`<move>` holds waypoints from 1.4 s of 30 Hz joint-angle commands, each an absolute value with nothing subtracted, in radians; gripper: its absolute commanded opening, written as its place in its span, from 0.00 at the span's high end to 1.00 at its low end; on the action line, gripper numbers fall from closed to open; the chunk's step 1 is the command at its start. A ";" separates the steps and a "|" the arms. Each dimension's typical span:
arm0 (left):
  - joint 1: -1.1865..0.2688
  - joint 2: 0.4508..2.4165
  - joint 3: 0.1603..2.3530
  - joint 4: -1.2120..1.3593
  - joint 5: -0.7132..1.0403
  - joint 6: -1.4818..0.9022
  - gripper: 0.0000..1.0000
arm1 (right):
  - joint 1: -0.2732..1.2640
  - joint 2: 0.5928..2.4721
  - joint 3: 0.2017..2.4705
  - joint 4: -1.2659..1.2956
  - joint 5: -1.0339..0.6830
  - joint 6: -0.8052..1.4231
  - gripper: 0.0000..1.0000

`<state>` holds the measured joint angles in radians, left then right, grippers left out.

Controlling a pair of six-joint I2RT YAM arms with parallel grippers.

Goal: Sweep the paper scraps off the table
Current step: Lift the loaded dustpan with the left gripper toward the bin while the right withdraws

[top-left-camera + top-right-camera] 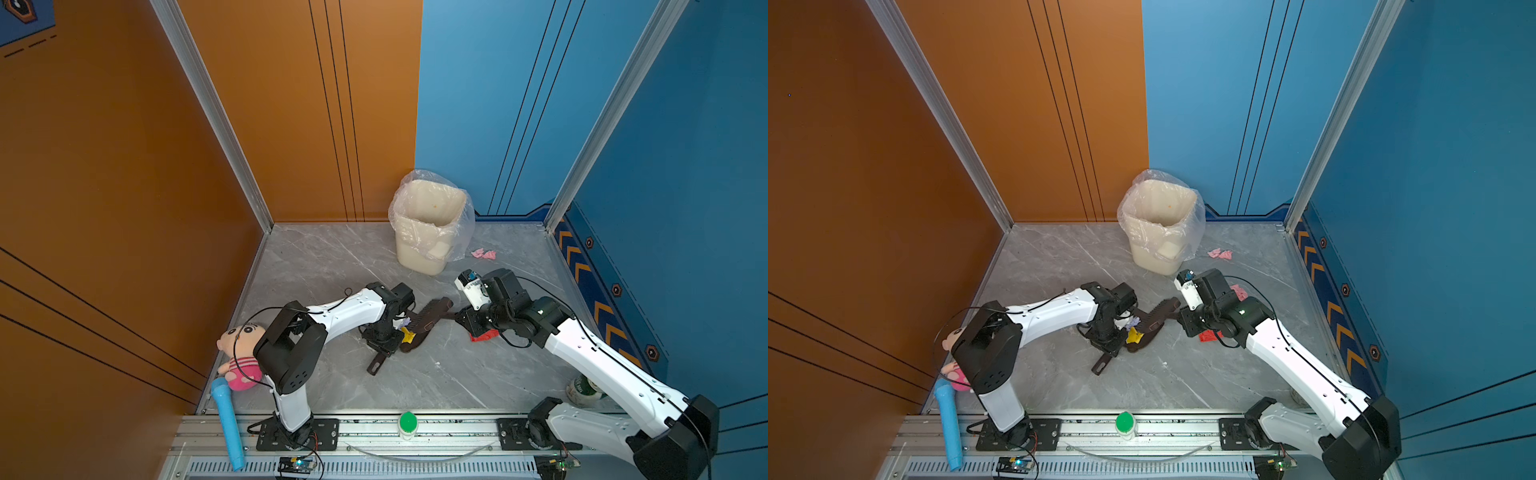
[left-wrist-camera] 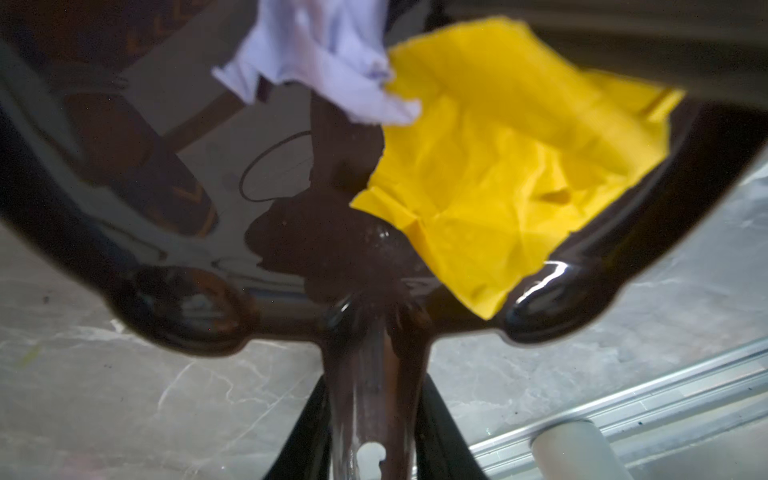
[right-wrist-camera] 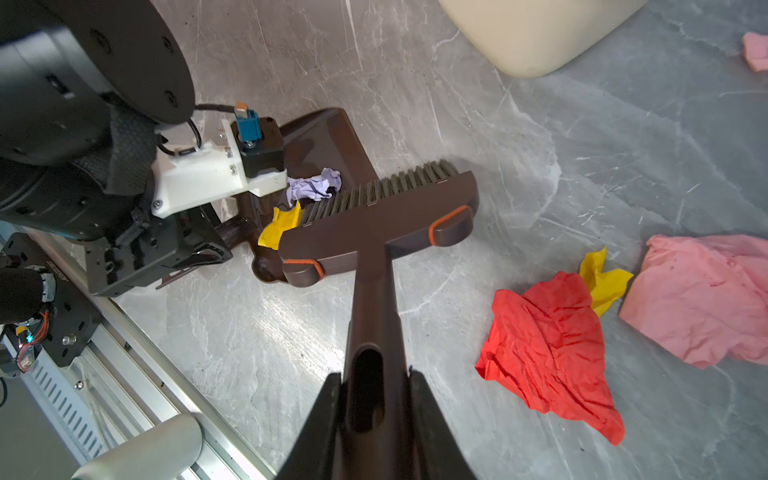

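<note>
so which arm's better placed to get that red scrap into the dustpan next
Probably the right. The right gripper is shut on the brush handle, and the red scrap lies on the table right beside it. The left gripper is shut on the dustpan handle and only needs to hold it.

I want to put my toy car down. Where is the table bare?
Bare patches: the table between the orange wall and the bin, and the near strip before the front rail. Crowded: the middle, where dustpan, brush and red scrap sit; pink scraps beside the bin.
</note>
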<state>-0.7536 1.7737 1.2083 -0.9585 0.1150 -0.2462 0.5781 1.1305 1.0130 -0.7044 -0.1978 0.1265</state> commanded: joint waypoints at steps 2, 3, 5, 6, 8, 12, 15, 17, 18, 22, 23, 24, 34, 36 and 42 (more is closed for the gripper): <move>-0.749 1.693 1.234 -0.962 0.147 -0.218 1.00 | 0.538 1.052 1.078 -0.751 -0.183 0.106 1.00; -0.749 1.679 1.236 -0.964 0.148 -0.216 1.00 | 0.521 1.035 1.080 -0.760 -0.185 0.106 1.00; -0.744 1.648 1.247 -0.965 0.150 -0.215 1.00 | 0.476 0.995 1.079 -0.776 -0.194 0.117 1.00; -0.744 1.637 1.252 -0.966 0.146 -0.213 1.00 | 0.455 0.980 1.079 -0.782 -0.210 0.118 1.00; -0.741 1.611 1.261 -0.965 0.146 -0.215 1.00 | 0.401 0.944 1.078 -0.797 -0.215 0.131 1.00; -0.740 1.583 1.291 -0.991 0.137 -0.218 1.00 | 0.294 0.899 1.070 -0.809 -0.244 0.170 1.00; -0.745 1.568 1.337 -1.027 0.136 -0.210 1.00 | 0.206 0.877 1.052 -0.806 -0.227 0.227 1.00; -0.751 1.566 1.376 -1.061 0.133 -0.202 1.00 | 0.140 0.871 1.031 -0.800 -0.225 0.265 1.00; -0.753 1.565 1.395 -1.078 0.130 -0.200 1.00 | 0.112 0.870 1.021 -0.793 -0.235 0.277 1.00; -0.777 1.568 1.473 -1.141 0.117 -0.191 1.00 | 0.016 0.863 0.967 -0.752 -0.269 0.326 1.00; -0.782 1.572 1.492 -1.154 0.117 -0.190 1.00 | 0.002 0.861 0.954 -0.741 -0.277 0.331 1.00; -0.783 1.577 1.509 -1.167 0.118 -0.189 1.00 | -0.005 0.861 0.946 -0.733 -0.283 0.336 1.00; -0.814 1.672 1.788 -1.328 0.120 -0.181 1.00 | -0.034 0.884 0.919 -0.716 -0.303 0.326 1.00; -0.818 1.694 1.839 -1.345 0.124 -0.174 1.00 | -0.040 0.885 0.912 -0.711 -0.309 0.323 1.00; -0.815 1.761 1.953 -1.383 0.156 -0.165 1.00 | -0.050 0.882 0.899 -0.692 -0.334 0.326 1.00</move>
